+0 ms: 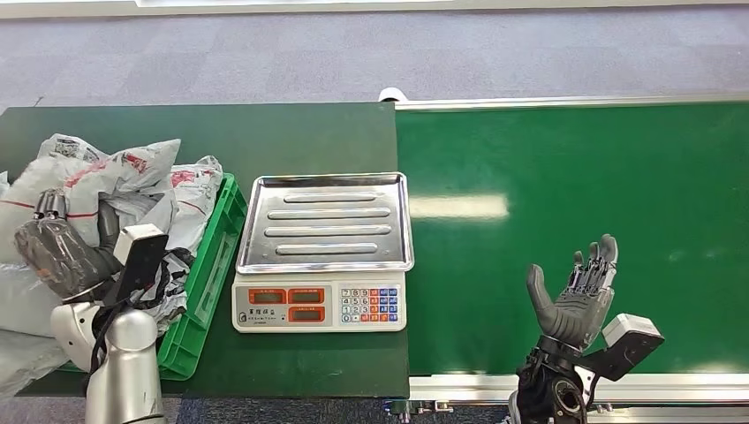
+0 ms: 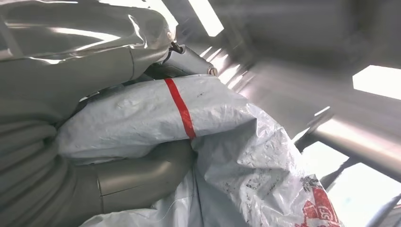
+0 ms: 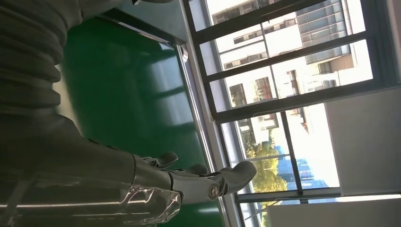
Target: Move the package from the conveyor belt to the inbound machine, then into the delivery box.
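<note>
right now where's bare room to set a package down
The steel scale tray is bare, as is the green belt beyond the open right robot hand. The green crate is crowded with packages.

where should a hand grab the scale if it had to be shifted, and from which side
Probably by the white base, not the steel weighing tray: the tray sits loose-looking on top with a thin raised rim and could lift off. Come from the conveyor belt side, where the open right hand hovers; the green crate crowds the other side, and the left hand grips a package.
</note>
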